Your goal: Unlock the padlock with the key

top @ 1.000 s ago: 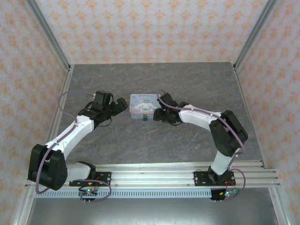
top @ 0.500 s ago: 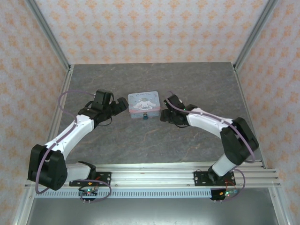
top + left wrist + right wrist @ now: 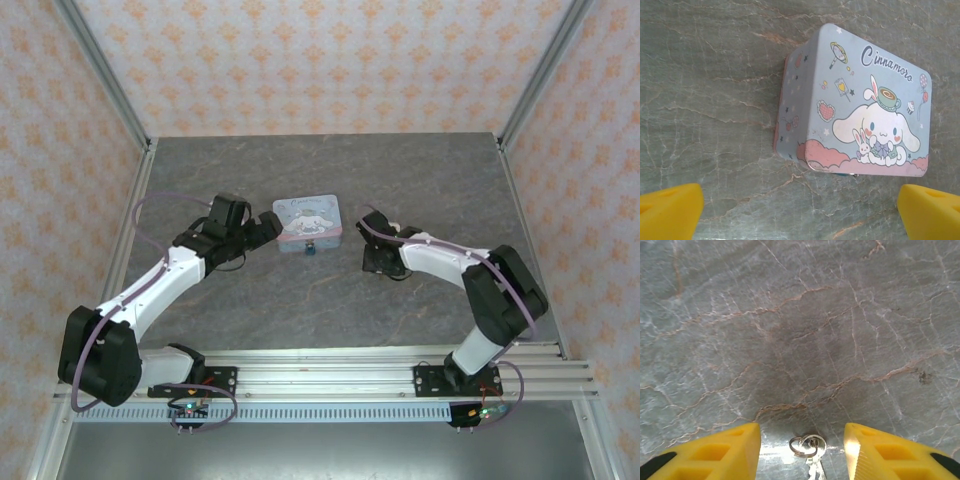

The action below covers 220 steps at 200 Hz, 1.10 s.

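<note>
- left gripper (image 3: 262, 233) is hovering just left of the tin (image 3: 308, 222), jaws released.
- padlock (image 3: 310, 250) is sitting against the tin's near edge.
- right gripper (image 3: 801, 435) is straddling the key (image 3: 808, 446) right of the tin, jaws apart, grasping nothing.

Grey stone table (image 3: 430, 180) carries tin (image 3: 308, 222) and key (image 3: 814, 469).

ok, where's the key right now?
Right wrist view, bottom centre: the key lies on the table between the right tool's open fingers, not gripped.
</note>
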### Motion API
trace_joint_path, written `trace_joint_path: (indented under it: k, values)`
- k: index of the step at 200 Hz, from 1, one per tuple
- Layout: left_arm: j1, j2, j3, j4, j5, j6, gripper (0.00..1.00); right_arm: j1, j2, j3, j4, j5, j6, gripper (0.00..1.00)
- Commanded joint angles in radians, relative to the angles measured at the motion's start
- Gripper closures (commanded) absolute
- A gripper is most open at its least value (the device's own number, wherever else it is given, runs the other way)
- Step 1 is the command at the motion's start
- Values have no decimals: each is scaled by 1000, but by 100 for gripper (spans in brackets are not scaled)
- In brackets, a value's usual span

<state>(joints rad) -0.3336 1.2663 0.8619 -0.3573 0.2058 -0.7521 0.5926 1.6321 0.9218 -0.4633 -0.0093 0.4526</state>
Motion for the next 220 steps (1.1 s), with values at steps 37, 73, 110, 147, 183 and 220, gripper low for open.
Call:
trace_joint_path:
  k: [37, 73, 110, 147, 183, 220]
  values:
    - [-51, 25, 53, -45, -31, -26, 0, -3, 64, -9, 10, 25, -22, 60]
    - [-80, 37, 64, -46, -40, -31, 0, -10, 86, -11, 22, 12, -28, 67]
    - [-98, 46, 67, -40, -45, -40, 0, -11, 59, -31, 19, -1, -22, 67]
    - [-105, 52, 71, -36, -44, -40, 0, -11, -3, -65, 10, -8, -16, 67]
    - [-108, 62, 71, -27, -43, -41, 0, -10, -23, -80, 6, -10, -16, 67]
    - [-111, 68, 70, -23, -43, -41, 0, -11, -1, -79, 17, -19, -14, 68]
